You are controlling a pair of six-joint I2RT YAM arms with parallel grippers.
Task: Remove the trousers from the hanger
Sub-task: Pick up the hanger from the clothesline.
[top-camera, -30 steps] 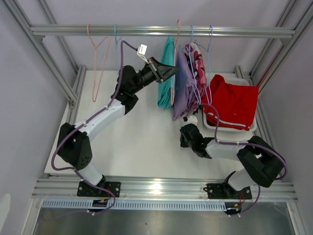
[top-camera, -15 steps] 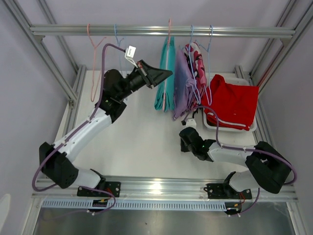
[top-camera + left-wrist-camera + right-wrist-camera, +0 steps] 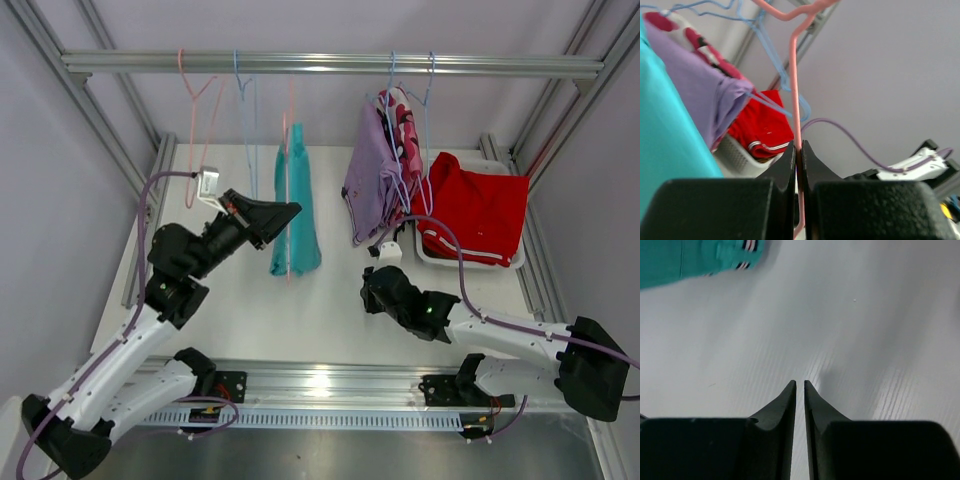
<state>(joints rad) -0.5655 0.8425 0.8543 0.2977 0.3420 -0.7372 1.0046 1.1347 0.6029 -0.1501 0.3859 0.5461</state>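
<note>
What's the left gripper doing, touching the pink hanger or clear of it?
Touching. In the left wrist view the left gripper is shut on the pink hanger, its wire pinched between the fingertips.

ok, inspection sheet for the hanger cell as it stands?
Surface: white table, no marks seen.
Job's things: teal trousers on a pink hanger; lilac trousers and camo trousers on blue hangers on the rail; red trousers in the basket.
Clutter: two empty hangers on the rail.
Grippers: left gripper fingers shut on the pink hanger's wire; right gripper shut, empty, above the table.
Cables: purple cables along both arms; the right one loops near the lilac trousers.
Surroundings: aluminium frame, pale walls.
</note>
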